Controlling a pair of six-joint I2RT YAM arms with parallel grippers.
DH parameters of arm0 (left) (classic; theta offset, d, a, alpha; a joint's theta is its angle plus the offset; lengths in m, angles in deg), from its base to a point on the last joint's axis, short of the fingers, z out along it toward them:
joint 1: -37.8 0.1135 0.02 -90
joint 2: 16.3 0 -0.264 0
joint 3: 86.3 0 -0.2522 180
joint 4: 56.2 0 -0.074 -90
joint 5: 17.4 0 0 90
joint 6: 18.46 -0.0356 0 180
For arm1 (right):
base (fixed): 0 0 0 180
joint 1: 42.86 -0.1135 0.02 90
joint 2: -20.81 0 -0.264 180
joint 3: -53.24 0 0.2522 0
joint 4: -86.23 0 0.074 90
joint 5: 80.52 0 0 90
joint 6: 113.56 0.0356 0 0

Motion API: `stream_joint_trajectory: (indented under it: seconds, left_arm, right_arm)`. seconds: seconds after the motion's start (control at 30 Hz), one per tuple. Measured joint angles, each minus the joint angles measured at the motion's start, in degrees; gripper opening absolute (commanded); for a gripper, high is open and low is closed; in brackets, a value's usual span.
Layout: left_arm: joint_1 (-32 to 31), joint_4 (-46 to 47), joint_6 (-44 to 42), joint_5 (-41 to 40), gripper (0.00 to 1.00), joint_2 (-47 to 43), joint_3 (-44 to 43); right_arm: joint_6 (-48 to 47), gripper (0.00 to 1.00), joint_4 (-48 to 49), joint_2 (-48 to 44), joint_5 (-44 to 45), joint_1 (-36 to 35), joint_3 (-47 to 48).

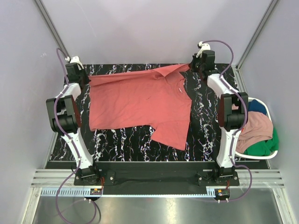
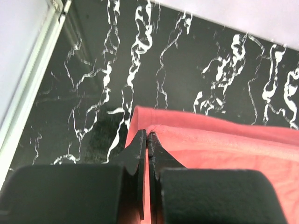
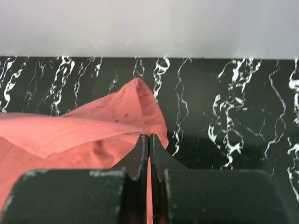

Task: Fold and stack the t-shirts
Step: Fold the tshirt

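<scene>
**Far edge pinched at both ends, first fold coming up**

I am working on the coral-red t-shirt (image 1: 140,100), which is lying spread open on the bench (image 1: 205,135) to the left of the laundry basket (image 1: 275,151), not touching it. My left fingers (image 2: 142,140) are pressed together and pinching the far hem corner, the shirt corner farthest from the basket. My right fingers (image 3: 144,140) are also pressed together, pinching cloth at the far sleeve, the end nearer the basket; red fabric is showing in the slit between them. The pink shirt (image 1: 254,128), green shirt (image 1: 264,147) and dark blue shirt (image 1: 258,107) are waiting bunched inside the basket.

Step, as I am judging it: laying out and starting the fold on shirt one; nothing is stacked yet. The sleeve on the basket side is sticking out toward my bases, and the cloth by my right fingers is rucked up. The next move is calling for both arms travelling together, keeping the far edge taut and carrying it over toward the near edge evenly, so the fold is landing straight and not dragging the whole shirt.
</scene>
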Motion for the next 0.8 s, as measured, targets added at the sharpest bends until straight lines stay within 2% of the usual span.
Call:
stream_joint_trajectory:
  seconds: [0.17, 0.6, 0.8]
  left_arm:
    - [0.02, -1.09, -0.44, -0.04, 0.0, -0.24, 2.27]
    - [-0.37, -9.53, -0.94, -1.84, 0.0, -0.24, 2.27]
    - [-0.85, -14.12, -2.03, -4.17, 0.0, -0.24, 1.16]
  right_arm:
    - [0.46, 0.0, 0.31, -2.64, -1.62, 0.02, -4.33]
    - [2.86, 0.0, -1.36, -7.74, -4.09, 0.04, -11.17]
    - [3.89, 0.0, -2.8, -13.11, -5.09, -0.02, -15.45]
